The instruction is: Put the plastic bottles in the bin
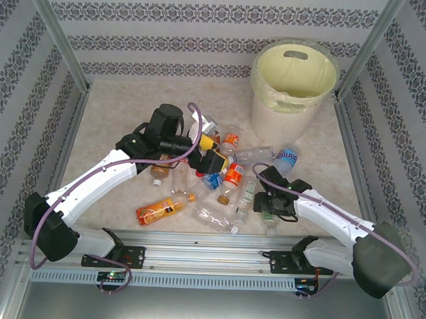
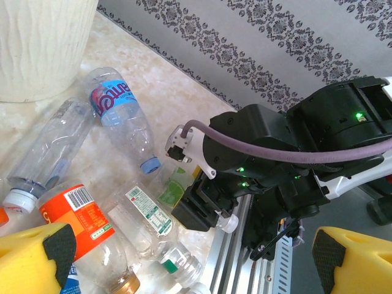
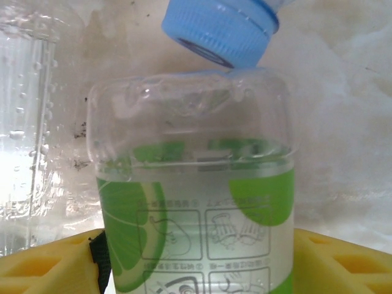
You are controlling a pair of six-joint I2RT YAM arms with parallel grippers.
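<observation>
Your right gripper [image 3: 196, 269] straddles a green-labelled bottle [image 3: 196, 184] near the front of the desk [image 1: 116, 120], yellow jaws part open on both its sides; a blue cap [image 3: 220, 30] touches the bottle's far end; your left gripper [image 2: 190, 248] hangs over the heap, jaws spread wide; the plastic bottles [image 1: 223, 174] lie scattered mid-desk between the arms; an orange-labelled bottle [image 1: 157, 212] lies apart at front left; the bin [image 1: 285, 120] stands upright at the far right, beyond the heap.
</observation>
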